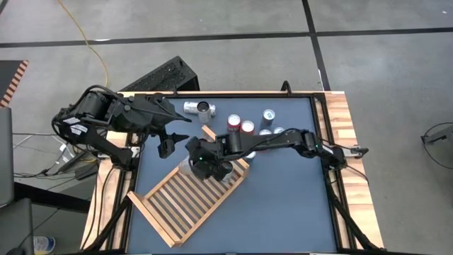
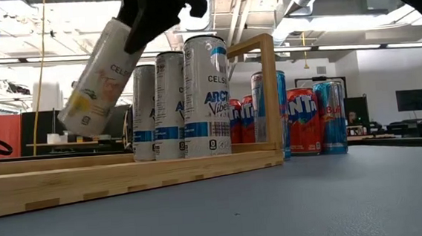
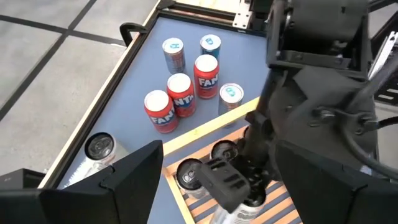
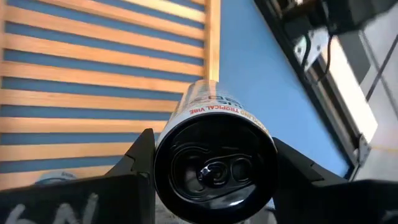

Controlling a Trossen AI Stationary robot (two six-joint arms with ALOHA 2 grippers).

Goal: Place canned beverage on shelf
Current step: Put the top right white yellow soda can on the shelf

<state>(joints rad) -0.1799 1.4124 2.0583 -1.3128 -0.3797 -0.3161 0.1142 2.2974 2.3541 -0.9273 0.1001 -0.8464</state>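
Note:
The light wooden slatted shelf (image 1: 180, 205) lies flat and askew on the blue table. Three tall cans (image 2: 171, 106) stand on it near its far corner. My right gripper (image 1: 204, 161) is above that corner, shut on a white tall canned beverage (image 2: 96, 74) that is tilted and clear of the slats. My left gripper (image 1: 168, 144) hangs open to the left of the shelf's far corner with nothing between its fingers. My right gripper pinches the can between its two fingers, one on either side of the wall just below the top rim (image 4: 214, 134). The fingers (image 4: 140, 162) come slanting down from above. The can is lifted clear and tilted, its bottom end (image 2: 77, 116) lowest, over the shelf.
Red Fanta cans (image 3: 180, 94) and blue cans (image 3: 173, 53) stand in a cluster on the table just beyond the shelf. A silver can (image 1: 198, 108) lies on its side near the far edge. The slats (image 1: 177, 209) toward the near left are bare.

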